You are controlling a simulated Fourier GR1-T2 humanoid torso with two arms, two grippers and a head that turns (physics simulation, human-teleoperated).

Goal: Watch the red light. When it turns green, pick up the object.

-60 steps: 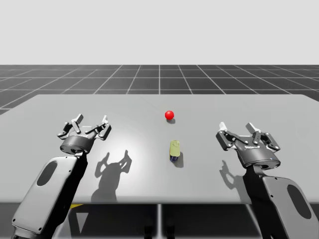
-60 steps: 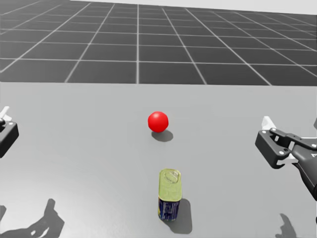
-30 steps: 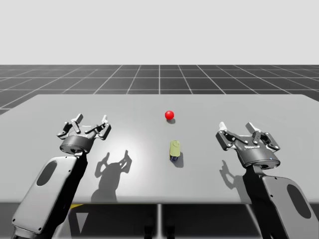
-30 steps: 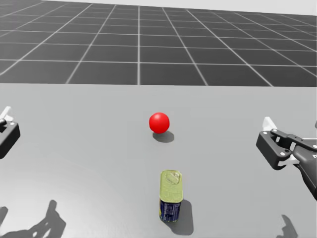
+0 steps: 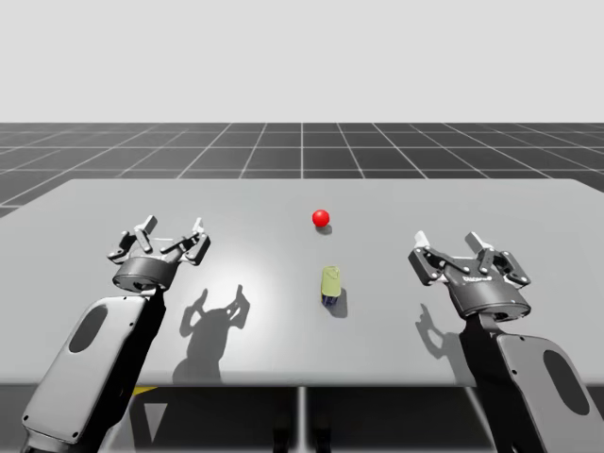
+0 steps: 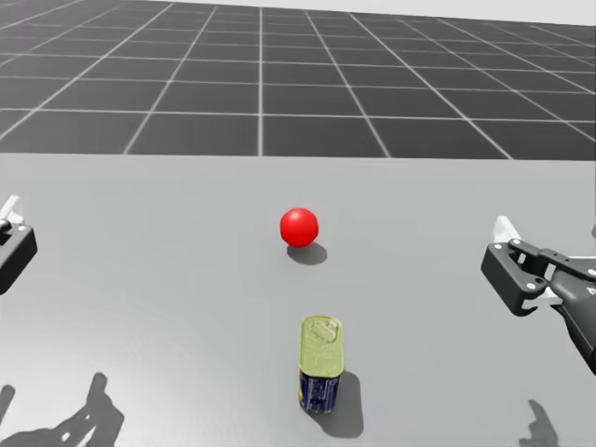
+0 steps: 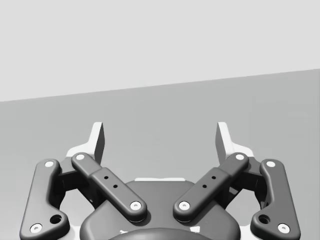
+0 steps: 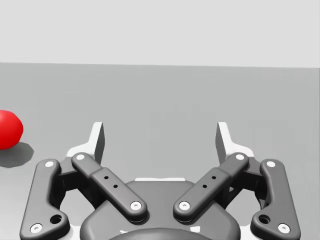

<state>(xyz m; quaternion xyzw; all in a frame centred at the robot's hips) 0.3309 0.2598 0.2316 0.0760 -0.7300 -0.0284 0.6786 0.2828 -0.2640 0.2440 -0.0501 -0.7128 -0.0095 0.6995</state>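
The light (image 5: pixel 321 218) glows red just above the middle of the high view, and the yellow-topped blue can (image 5: pixel 329 283) sits right below it at mid-frame on the surface (image 5: pixel 236 203), apparently upright. The left gripper (image 5: pixel 170 238) at lower left has its fingers (image 7: pixel 97 142) spread wide and holds nothing. The right gripper (image 5: pixel 460 255) at lower right is just as splayed and empty, and both are well apart from the can.

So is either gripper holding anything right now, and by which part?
Nothing is held. My left gripper and right gripper are both open, apart from the upright yellow-topped blue can.
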